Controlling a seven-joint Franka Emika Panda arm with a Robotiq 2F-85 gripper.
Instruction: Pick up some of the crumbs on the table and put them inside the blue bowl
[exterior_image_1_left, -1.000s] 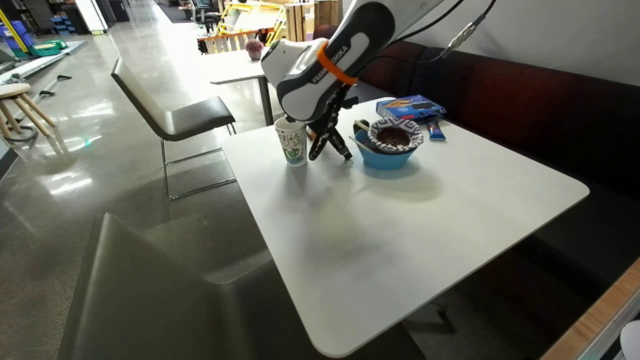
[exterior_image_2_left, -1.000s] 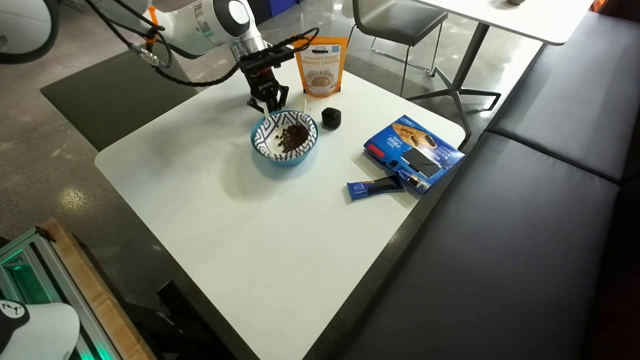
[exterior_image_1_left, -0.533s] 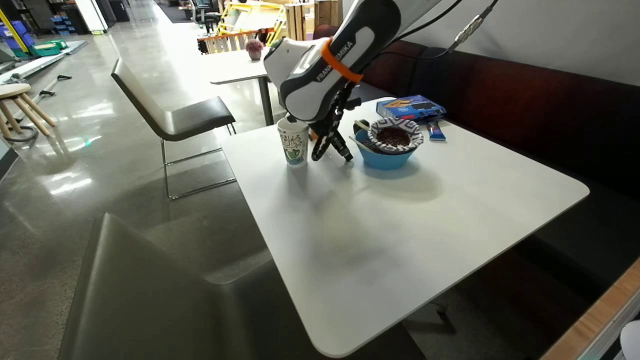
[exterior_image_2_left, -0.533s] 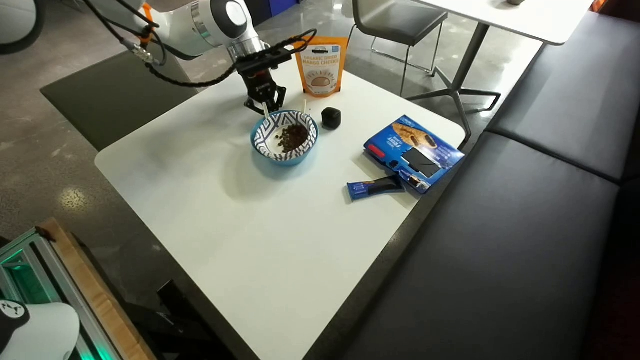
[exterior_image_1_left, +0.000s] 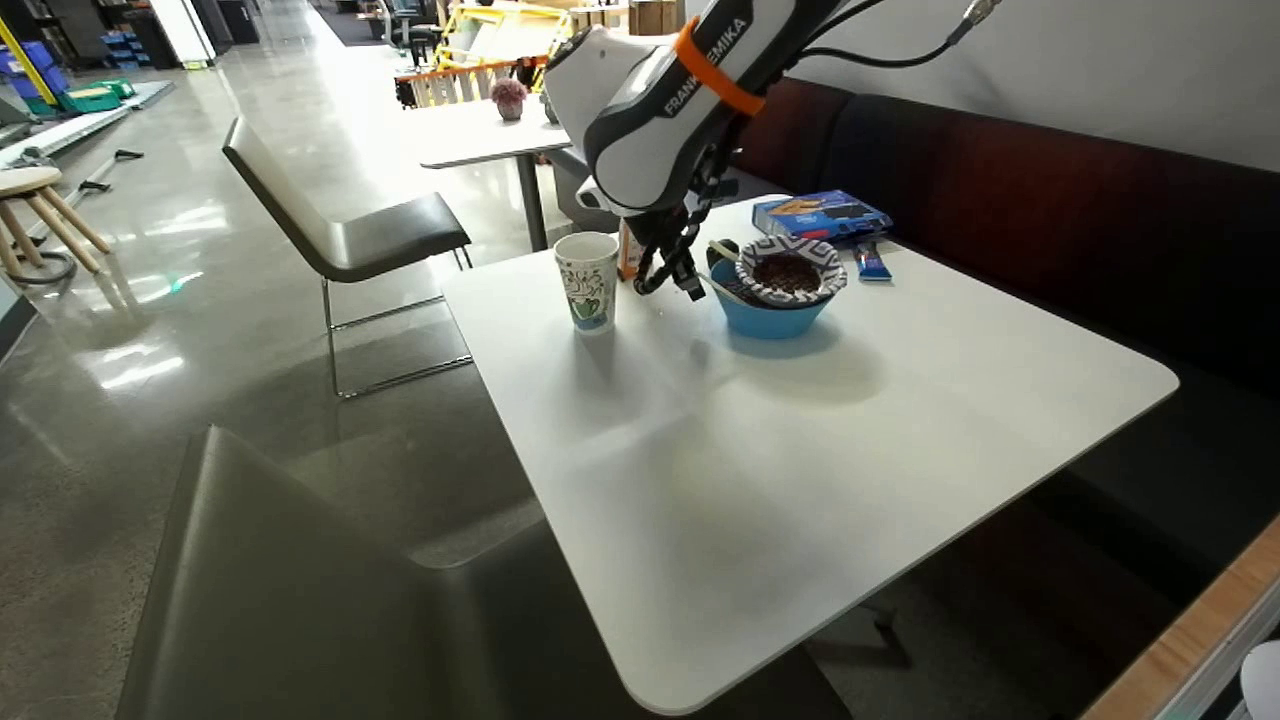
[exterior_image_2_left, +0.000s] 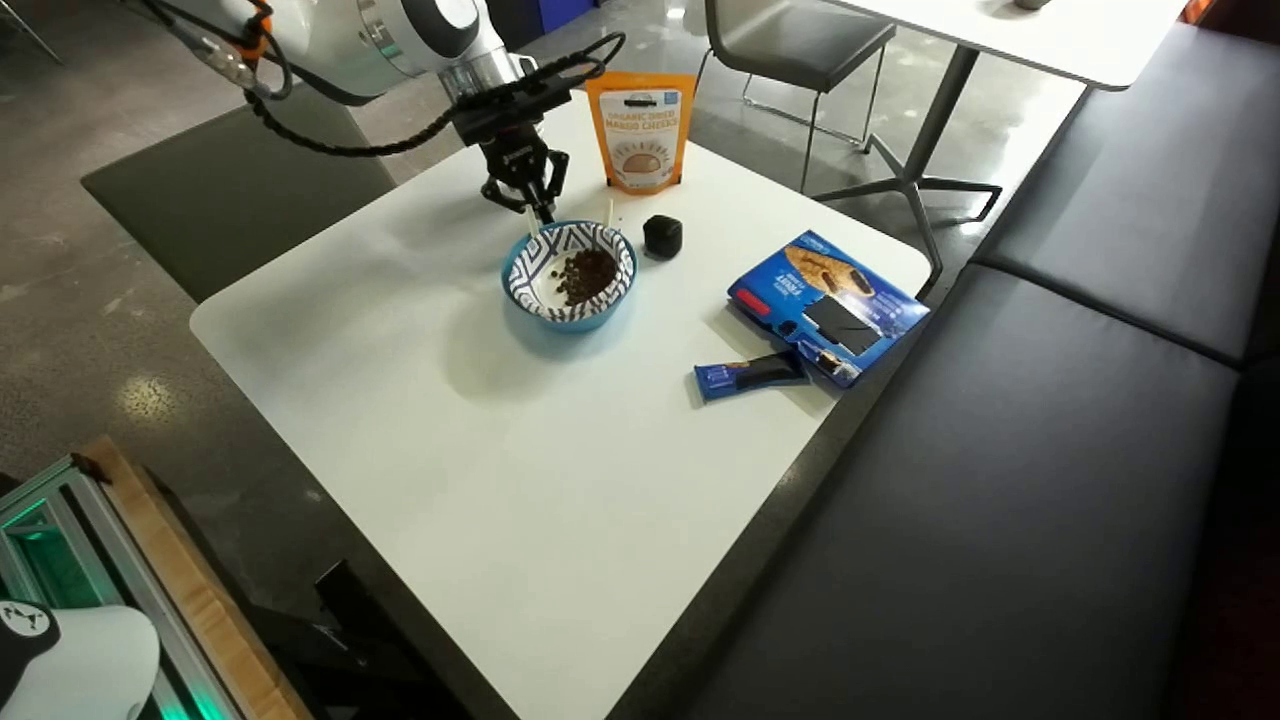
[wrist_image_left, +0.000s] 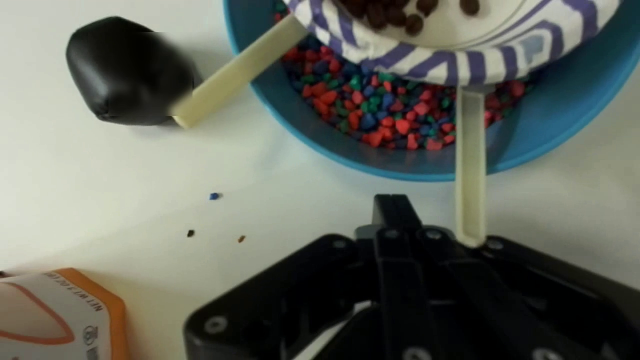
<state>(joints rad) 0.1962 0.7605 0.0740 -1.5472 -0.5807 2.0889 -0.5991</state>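
Note:
The white table (exterior_image_1_left: 880, 480) carries the light-blue bowl (exterior_image_1_left: 765, 322), also in an exterior view (exterior_image_2_left: 578, 324). In the wrist view the bowl (wrist_image_left: 565, 120) holds coloured pebbles and a patterned paper bowl of dark brown pieces. Loose crumbs lie on the table left of my fingertips: a blue one (wrist_image_left: 214, 196), a dark one (wrist_image_left: 190, 233) and a brown one (wrist_image_left: 241, 239). My gripper (wrist_image_left: 392, 205) is shut, fingertips together just outside the bowl's rim; no crumb shows between them. It hangs above the table beside the bowl in both exterior views (exterior_image_1_left: 690, 288) (exterior_image_2_left: 545, 214).
Two pale handles (wrist_image_left: 470, 170) (wrist_image_left: 240, 72) stick out over the rim, one beside my fingers. A black lump (wrist_image_left: 125, 70), an orange pouch (exterior_image_2_left: 640, 140), a paper cup (exterior_image_1_left: 588, 285), a blue box (exterior_image_2_left: 825, 305) and a blue packet (exterior_image_2_left: 750, 376) stand or lie around the bowl.
My gripper has risen from the table and shifted slightly away from the paper cup, which now shows whole. The bowl and other objects have not moved.

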